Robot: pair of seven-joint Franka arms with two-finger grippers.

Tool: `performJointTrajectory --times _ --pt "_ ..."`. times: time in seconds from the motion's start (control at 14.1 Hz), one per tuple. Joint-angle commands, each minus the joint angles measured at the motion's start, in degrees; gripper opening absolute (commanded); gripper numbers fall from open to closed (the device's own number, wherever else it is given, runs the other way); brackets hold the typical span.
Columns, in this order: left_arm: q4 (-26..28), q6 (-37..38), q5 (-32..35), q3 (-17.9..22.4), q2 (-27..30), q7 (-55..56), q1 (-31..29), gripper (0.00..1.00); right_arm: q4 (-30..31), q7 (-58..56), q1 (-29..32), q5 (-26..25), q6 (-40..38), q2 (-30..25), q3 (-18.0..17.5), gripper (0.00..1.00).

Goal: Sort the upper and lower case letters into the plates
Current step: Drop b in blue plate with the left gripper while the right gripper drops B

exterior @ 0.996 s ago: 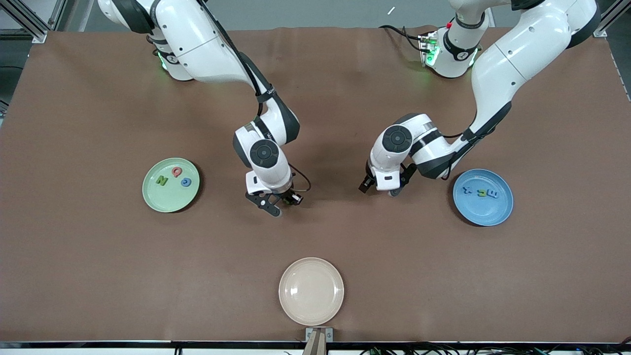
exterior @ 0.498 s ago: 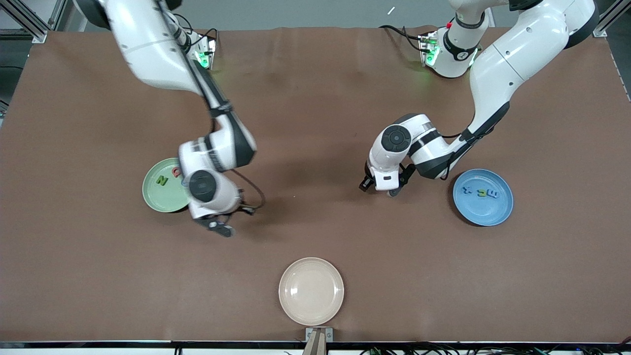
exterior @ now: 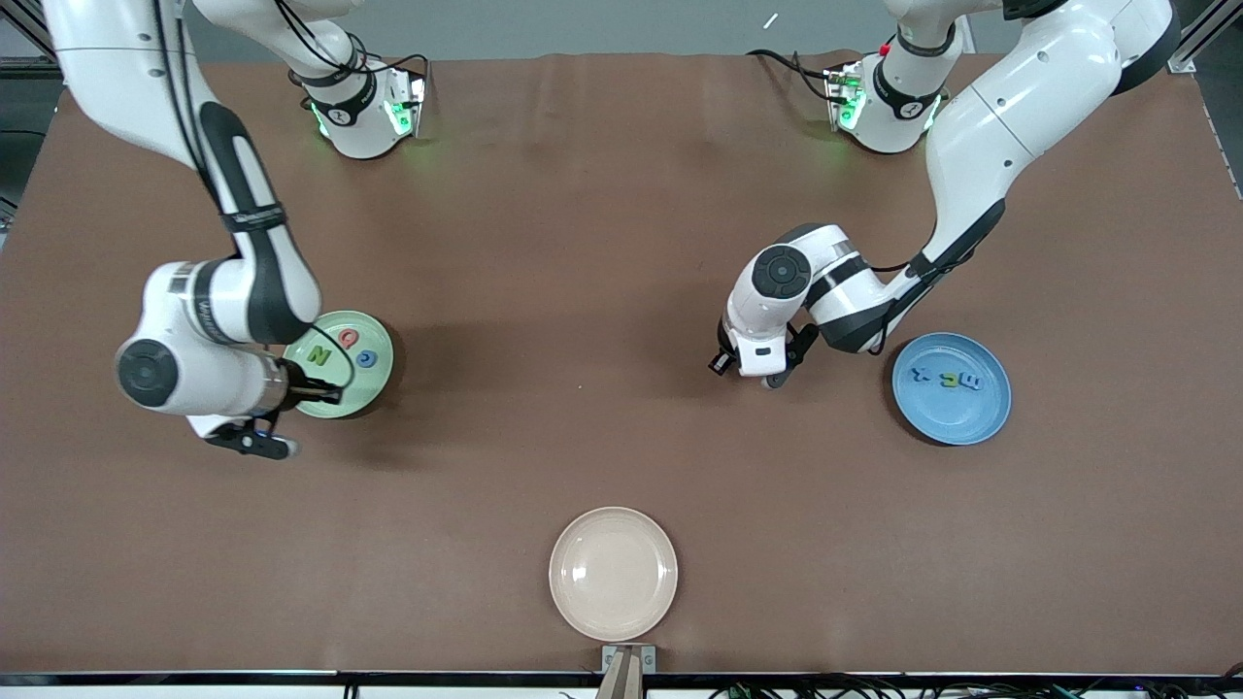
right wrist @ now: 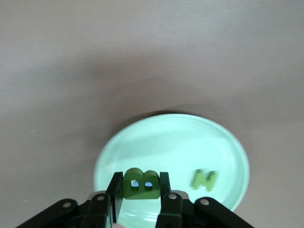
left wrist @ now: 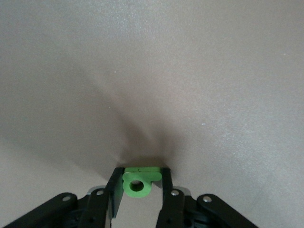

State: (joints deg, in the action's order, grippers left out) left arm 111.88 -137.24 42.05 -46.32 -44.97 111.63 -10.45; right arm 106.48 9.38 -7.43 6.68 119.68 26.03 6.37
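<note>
Two letters are in hand, none loose on the table that I can see.

Nearest the front camera, the cream dish (exterior: 613,573) sits empty. It is not a sorting target, so a drop there would be a mis-sort.

The right gripper (right wrist: 141,190) is clenched on a dark green B (right wrist: 141,183), at the rim of the pale green plate (exterior: 374,386) toward the right arm's end of the table. That plate already holds a green N (exterior: 319,356), a red letter (exterior: 348,339) and a small blue one (exterior: 365,358).
- Risk: if it lets go this close to the rim, the B could land on the table or bounce off the glossy dish.

The left gripper (exterior: 770,379) is low at the table, its fingers pinching a light green letter (left wrist: 137,183). I can't tell which letter or which case.
- Risk: the hold looks to be on the two ends only, so the letter may twist or slip out on the lift.
- Risk: case is unclear, so it could go to the wrong plate.

The blue plate (exterior: 981,422), just beside that arm, holds several small letters.
</note>
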Motion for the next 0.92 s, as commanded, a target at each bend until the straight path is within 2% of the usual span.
performJointTrajectory --times 0.0,0.14,0.21,0.43,0.64,0.85 --pt "0.7 0.8 1.3 1.1 1.7 0.4 -0.4 0.22 9.7 -3.7 2.0 -0.2 7.7 -3.8 -1.3 0.00" --pt "0.7 4.0 1.0 0.4 3.8 -4.8 -2.2 0.22 14.1 -4.6 2.9 -0.2 13.0 -3.9 -1.4 0.01" --pt "0.5 6.1 0.9 -1.5 4.2 -8.1 -4.2 0.21 15.9 -4.6 2.9 -0.2 15.5 -3.9 -1.4 0.01" --pt "0.6 12.0 0.9 -10.0 4.4 -18.0 -16.1 0.21 17.8 -4.5 2.7 -0.2 18.9 -3.4 -1.4 0.01" --pt "0.5 19.2 0.9 -15.9 4.4 -34.1 -26.4 0.20 17.7 -4.5 2.5 -0.1 19.2 -3.4 -1.4 0.02" --pt "0.7 21.7 1.2 -17.1 4.4 -51.6 -34.3 0.20 17.7 -4.5 2.0 0.3 19.7 -3.2 -1.5 0.02"
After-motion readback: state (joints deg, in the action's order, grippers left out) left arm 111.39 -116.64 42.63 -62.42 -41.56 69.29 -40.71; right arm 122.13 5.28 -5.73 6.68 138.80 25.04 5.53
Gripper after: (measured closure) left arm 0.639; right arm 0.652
